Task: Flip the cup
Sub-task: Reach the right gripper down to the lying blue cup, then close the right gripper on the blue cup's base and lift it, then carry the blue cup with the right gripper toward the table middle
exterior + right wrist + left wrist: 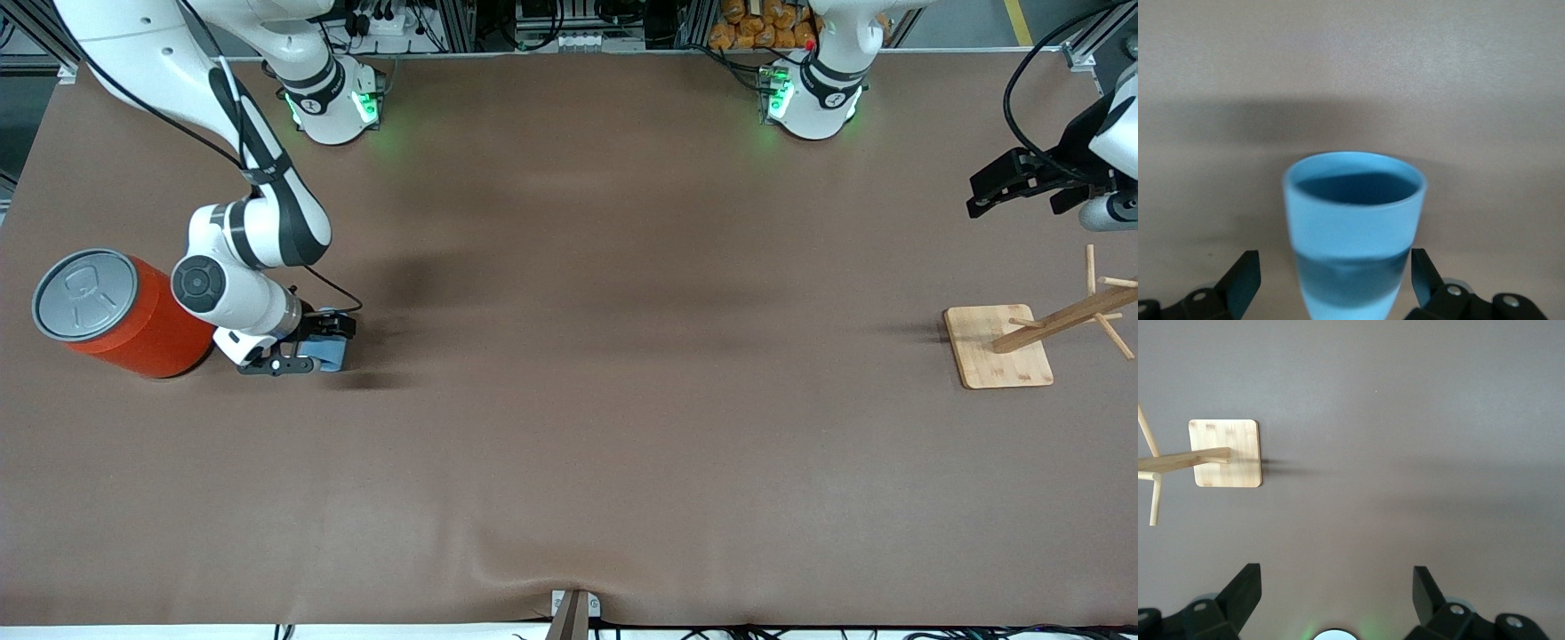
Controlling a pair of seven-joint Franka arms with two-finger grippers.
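The right gripper (1335, 277) has its jaws spread wide on either side of the cup (1353, 227) — near its walls, but contact cannot be told, so it is bracketed rather than clearly clamped. The cup lies low at the surface (569, 400), just beside the orange can (116, 313), toward the right arm's end. It looks light, stiff and smooth — likely to slip or skid under a loose pinch, so a hold across the mid-body seems safest. The left gripper (1337, 590) waits with jaws apart, over bare surface close to the wooden rack (1036, 333).
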